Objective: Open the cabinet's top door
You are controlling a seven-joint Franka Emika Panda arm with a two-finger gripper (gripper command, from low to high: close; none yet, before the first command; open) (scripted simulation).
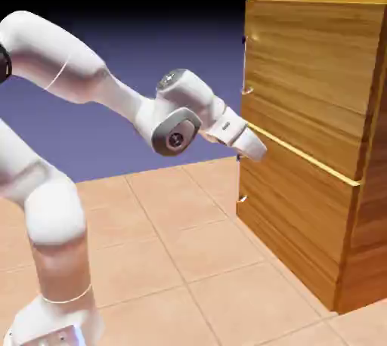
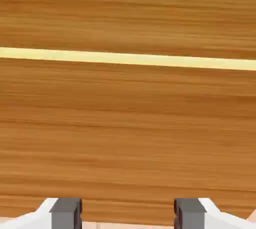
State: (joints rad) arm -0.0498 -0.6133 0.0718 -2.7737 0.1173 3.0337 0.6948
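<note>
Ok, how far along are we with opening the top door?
The arm is raised near the cabinet front, pincer open with nothing between its tips. The top door looks shut, and its silver bar handle isn't gripped. Left: reach the handle, grip it, swing the door open.

Cabinet (image 1: pixel 302 110): wood, orange-brown, grain running lengthwise, smooth with a soft sheen. Strip (image 2: pixel 128 58) between door panels, ahead of gripper: pale yellow, flat-looking, no grain seen. Handles (image 1: pixel 244 67), beyond gripper: bright, shiny, metal-like. Arm (image 1: pixel 68 57): white, smooth, glossy, plastic-like; joint caps grey. Fingertips (image 2: pixel 66 214): grey, matt-looking. Floor (image 1: pixel 159 261) below gripper: peach tiles, smooth, faintly mottled, paler joints.
</note>
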